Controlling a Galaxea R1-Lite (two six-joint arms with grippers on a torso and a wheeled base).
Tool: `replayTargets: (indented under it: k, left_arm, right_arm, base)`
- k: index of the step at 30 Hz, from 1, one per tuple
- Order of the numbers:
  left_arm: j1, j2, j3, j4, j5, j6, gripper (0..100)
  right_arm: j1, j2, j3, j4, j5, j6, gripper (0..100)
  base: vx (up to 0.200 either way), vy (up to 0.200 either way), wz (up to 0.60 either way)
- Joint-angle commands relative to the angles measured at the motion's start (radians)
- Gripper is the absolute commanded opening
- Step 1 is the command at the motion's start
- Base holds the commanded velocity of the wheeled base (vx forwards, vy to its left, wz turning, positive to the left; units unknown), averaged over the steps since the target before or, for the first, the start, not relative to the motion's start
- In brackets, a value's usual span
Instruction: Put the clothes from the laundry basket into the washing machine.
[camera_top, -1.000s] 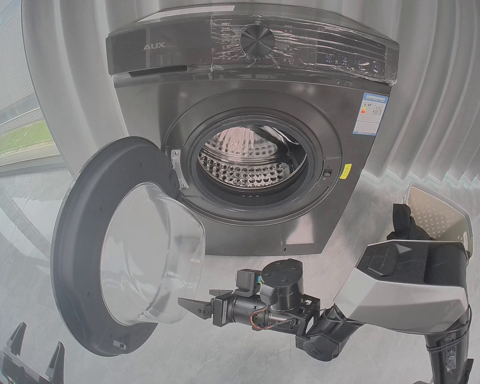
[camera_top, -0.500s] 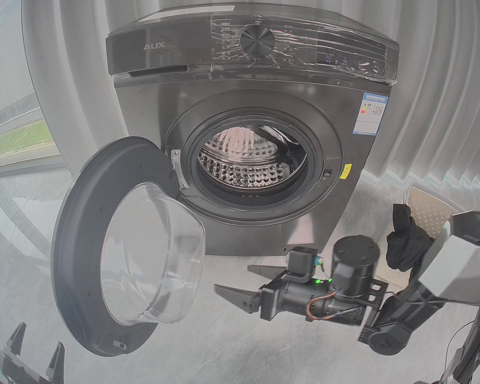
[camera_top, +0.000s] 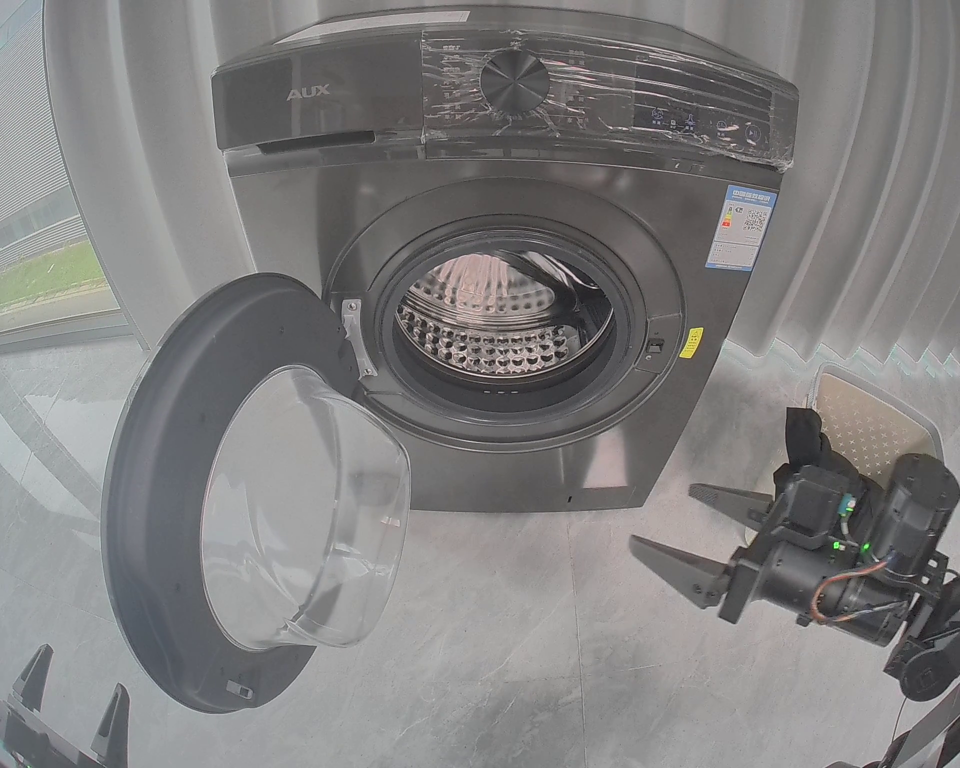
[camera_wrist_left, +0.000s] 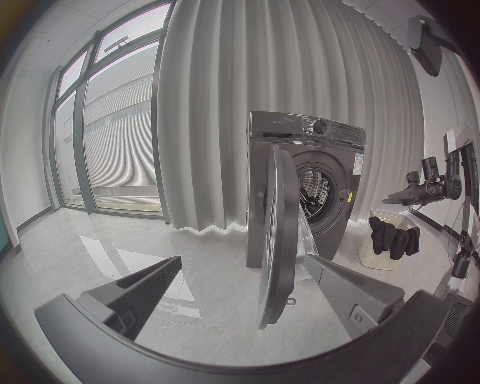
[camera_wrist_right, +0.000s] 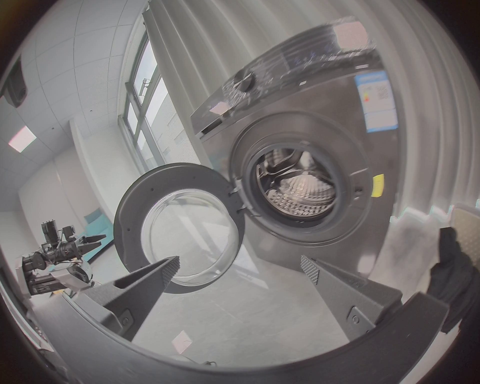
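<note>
Clothes (camera_top: 805, 445): dark fabric bundle draped over the rim of the white perforated plastic laundry basket (camera_top: 880, 425), on the floor right of the grey front-loading washing machine (camera_top: 480, 200).

Head view: round door (camera_top: 190, 450) swung open, steel drum (camera_top: 495, 320) bare. I'd judge nothing loaded yet, whole job left. Right end effector (camera_top: 661, 515) just beside the basket, spread wide, empty.

Left wrist view: left end effector (camera_wrist_left: 240, 262) wide open, empty, well apart from the basket.

Right wrist view: drum bare there too.

Count: one machine, one basket, two end effectors. Garments maybe three, can't tell.
</note>
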Motion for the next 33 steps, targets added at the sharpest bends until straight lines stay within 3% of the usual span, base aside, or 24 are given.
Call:
replayTargets:
  k: [1,11,17,18,19,21,24,25,27,28,29,33]
  left_arm:
    - [0.000,-0.015,0.018,0.000,0.000,-0.003,100]
    - [0.000,-0.015,0.016,-0.002,-0.003,-0.006,100]
    - [0.000,-0.015,0.016,-0.002,-0.003,-0.003,100]
    - [0.000,-0.015,0.016,-0.002,-0.003,-0.003,100]
    - [0.000,-0.015,0.016,-0.002,-0.003,-0.003,100]
    - [0.000,-0.015,0.018,0.000,-0.003,-0.001,100]
    - [0.000,-0.015,0.016,0.000,-0.001,0.000,100]
    - [0.000,-0.015,0.016,0.000,-0.001,0.000,100]
    - [0.000,-0.015,0.016,0.000,-0.001,0.002,100]
    - [0.000,-0.015,0.016,0.000,-0.001,0.002,100]
    - [0.000,-0.015,0.016,0.000,-0.001,0.002,100]
    - [0.000,-0.015,0.018,0.000,-0.003,0.004,100]
  right_arm:
    - [-0.063,-0.237,0.119,0.020,-0.011,-0.030,100]
    - [-0.075,-0.396,0.241,0.044,-0.017,-0.043,100]
    - [-0.268,-0.611,0.241,0.211,-0.008,-0.136,100]
    - [-0.274,-0.617,0.241,0.215,-0.008,-0.139,100]
    - [-0.348,-0.706,0.241,0.267,-0.007,-0.175,100]
    - [-0.402,-0.849,0.241,0.362,0.004,-0.198,100]
    - [-0.459,-1.047,0.241,0.534,0.021,-0.191,100]
    - [-0.459,-1.047,0.241,0.534,0.021,-0.191,100]
    - [-0.517,-1.254,0.241,0.701,0.038,-0.188,100]
    - [-0.517,-1.254,0.241,0.701,0.038,-0.188,100]
    - [-0.537,-1.352,0.241,0.797,0.050,-0.187,100]
    - [-0.578,-1.481,0.241,0.946,0.053,-0.187,100]
  base:
    - [0.000,0.000,0.00]
    - [0.000,0.000,0.00]
    - [0.000,0.000,0.00]
    - [0.000,0.000,0.00]
    - [0.000,0.000,0.00]
    - [0.000,0.000,0.00]
    - [0.000,0.000,0.00]
    - [0.000,0.000,0.00]
    - [0.000,0.000,0.00]
    - [0.000,0.000,0.00]
    - [0.000,0.000,0.00]
    - [0.000,0.000,0.00]
